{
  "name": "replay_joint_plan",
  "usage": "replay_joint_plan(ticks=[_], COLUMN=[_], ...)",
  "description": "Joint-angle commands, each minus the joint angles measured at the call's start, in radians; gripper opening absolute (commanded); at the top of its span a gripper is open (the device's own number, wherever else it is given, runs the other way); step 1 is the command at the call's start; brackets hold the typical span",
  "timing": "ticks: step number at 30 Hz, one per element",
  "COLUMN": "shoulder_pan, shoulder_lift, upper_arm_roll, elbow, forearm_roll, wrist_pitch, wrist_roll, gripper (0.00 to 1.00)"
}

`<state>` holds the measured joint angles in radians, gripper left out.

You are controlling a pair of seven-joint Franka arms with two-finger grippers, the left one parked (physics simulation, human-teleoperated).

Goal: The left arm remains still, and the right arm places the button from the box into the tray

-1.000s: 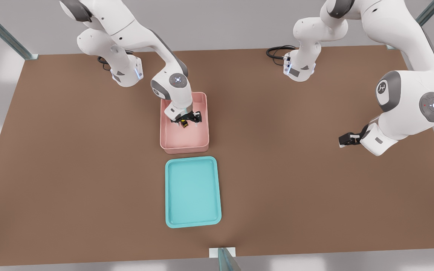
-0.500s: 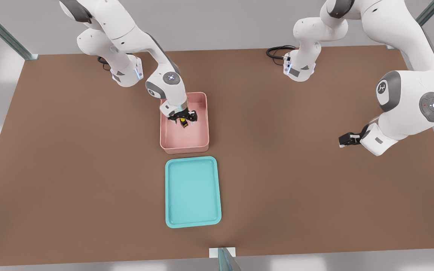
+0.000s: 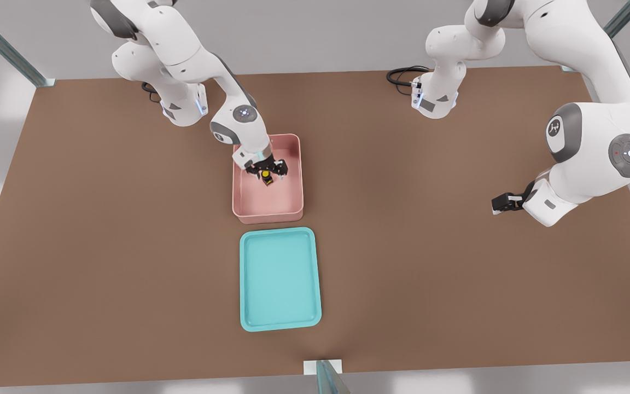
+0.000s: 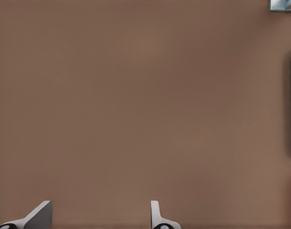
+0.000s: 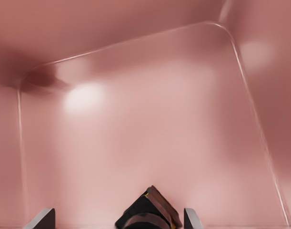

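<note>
We have our gripper (image 3: 266, 173) lowered inside the pale pink box (image 3: 295, 186), toward the wall of the box farthest from the cyan tray (image 3: 249, 284), and the button (image 3: 266, 176) sits directly beneath it on the box floor. In the right wrist view the button's black body (image 5: 147, 212) lies between our two fingertips (image 5: 40, 218), closer to one than the other, and neither pad touches it, so we read the fingers as spread apart with a gap on each side and nothing gripped yet. The yellow cap shows clearly only in the front view, facing upward, which suggests the button stands roughly upright. That is the relation our coming move turns on: the button is already within the fingers' span, below and between them, so we judge that little more than a slight descent and a squeeze is needed. The off-centre position could let one finger nudge the button sideways first. The tray lies just beyond the box's near wall, well within reach of our right arm (image 3: 184, 49), and it holds nothing.
</note>
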<state>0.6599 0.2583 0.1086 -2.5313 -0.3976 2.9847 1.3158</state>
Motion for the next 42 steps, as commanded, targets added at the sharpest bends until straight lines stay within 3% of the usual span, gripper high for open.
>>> replay_joint_plan(ticks=[1,5,6,8,13,17,23,25,27,28,30,34,38,42], shoulder_pan=[0.0,-0.005,-0.005,-0.006,-0.006,-0.008,-0.019,-0.013,-0.014,-0.014,-0.014,-0.023,-0.039,-0.039], shoulder_lift=[-0.001,-0.001,-0.001,0.001,-0.001,-0.011,-0.043,-0.077,-0.083,-0.083,-0.079,0.073,0.341,0.493], upper_arm_roll=[0.0,-0.003,-0.003,-0.012,-0.02,-0.036,-0.035,-0.012,-0.027,-0.07,-0.121,-0.256,-0.273,-0.27], elbow=[-0.004,-0.035,-0.035,-0.038,-0.038,-0.023,0.072,0.14,0.342,0.426,0.534,0.697,1.063,1.235], forearm_roll=[-0.015,-0.036,-0.038,-0.066,-0.067,-0.066,-0.029,0.247,0.36,0.433,0.447,0.45,0.548,0.592], wrist_pitch=[0.03,0.088,0.088,0.089,0.089,0.065,-0.19,-0.331,-0.584,-0.688,-0.794,-0.819,-0.924,-0.918], wrist_roll=[0.075,0.075,0.074,0.075,0.075,0.069,0.043,-0.187,-0.337,-0.449,-0.543,-0.782,-0.84,-0.817], gripper=[1.0,1.0,0.92,0.85,0.49,0.48,0.44,0.44,0.44,0.44,0.44,0.44,0.44,0.44])
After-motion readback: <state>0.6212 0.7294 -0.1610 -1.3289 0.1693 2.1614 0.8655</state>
